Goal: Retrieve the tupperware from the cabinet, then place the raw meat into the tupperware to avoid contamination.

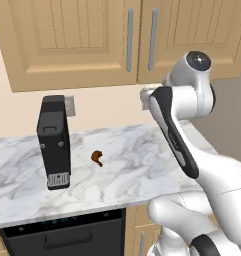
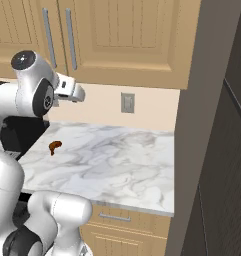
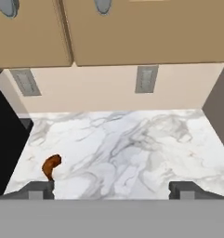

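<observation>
The raw meat (image 1: 97,158) (image 2: 55,146), a small reddish-brown drumstick, lies on the marble counter (image 1: 142,165). In the hand view it (image 3: 51,166) sits just above the left fingertip (image 3: 39,189). My gripper (image 3: 111,189) is open, with nothing between its fingers, and hovers above the counter, facing the back wall. The hand (image 1: 148,96) (image 2: 72,91) is held high, just under the cabinet (image 1: 82,35) (image 2: 122,35). Both cabinet doors are shut, with grey bar handles (image 1: 130,40) side by side. The tupperware is out of view.
A tall black appliance (image 1: 54,140) (image 3: 4,139) stands on the counter left of the meat. Wall outlets (image 3: 147,79) (image 2: 127,102) sit on the backsplash. A dark tall panel (image 2: 217,150) bounds the counter on the right. A dark dishwasher front (image 1: 67,235) is below the counter.
</observation>
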You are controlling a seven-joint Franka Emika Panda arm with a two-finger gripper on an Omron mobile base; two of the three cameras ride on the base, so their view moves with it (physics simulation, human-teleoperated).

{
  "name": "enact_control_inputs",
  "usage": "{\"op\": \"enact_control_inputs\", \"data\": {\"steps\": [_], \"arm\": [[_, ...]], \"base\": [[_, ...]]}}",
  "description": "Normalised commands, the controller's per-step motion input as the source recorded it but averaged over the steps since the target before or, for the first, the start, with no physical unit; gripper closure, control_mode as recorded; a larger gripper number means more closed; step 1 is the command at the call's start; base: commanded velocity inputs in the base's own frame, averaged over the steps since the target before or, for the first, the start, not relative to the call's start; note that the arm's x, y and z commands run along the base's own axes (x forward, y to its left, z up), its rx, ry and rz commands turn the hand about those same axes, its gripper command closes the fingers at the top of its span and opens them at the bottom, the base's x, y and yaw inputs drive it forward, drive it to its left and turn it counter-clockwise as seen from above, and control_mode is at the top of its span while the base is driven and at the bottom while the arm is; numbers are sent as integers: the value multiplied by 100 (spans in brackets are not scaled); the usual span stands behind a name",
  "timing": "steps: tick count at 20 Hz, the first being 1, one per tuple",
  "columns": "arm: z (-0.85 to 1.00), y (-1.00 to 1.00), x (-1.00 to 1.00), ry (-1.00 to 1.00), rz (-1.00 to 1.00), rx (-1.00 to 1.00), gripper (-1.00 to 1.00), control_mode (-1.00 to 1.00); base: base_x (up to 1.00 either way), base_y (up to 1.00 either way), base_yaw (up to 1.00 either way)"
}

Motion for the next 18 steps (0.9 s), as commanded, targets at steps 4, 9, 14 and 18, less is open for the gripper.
{"op": "enact_control_inputs", "data": {"steps": [4, 9, 14, 18], "arm": [[87, 19, 4, -19, -7, 0, -100, -100], [85, 5, 6, -17, -3, 0, -100, -100], [59, -11, 4, -4, 0, 1, -100, -100], [28, -20, 21, -1, 0, 4, -100, -100]], "base": [[0, 0, 0], [0, 0, 0], [0, 0, 0], [0, 0, 0]]}}
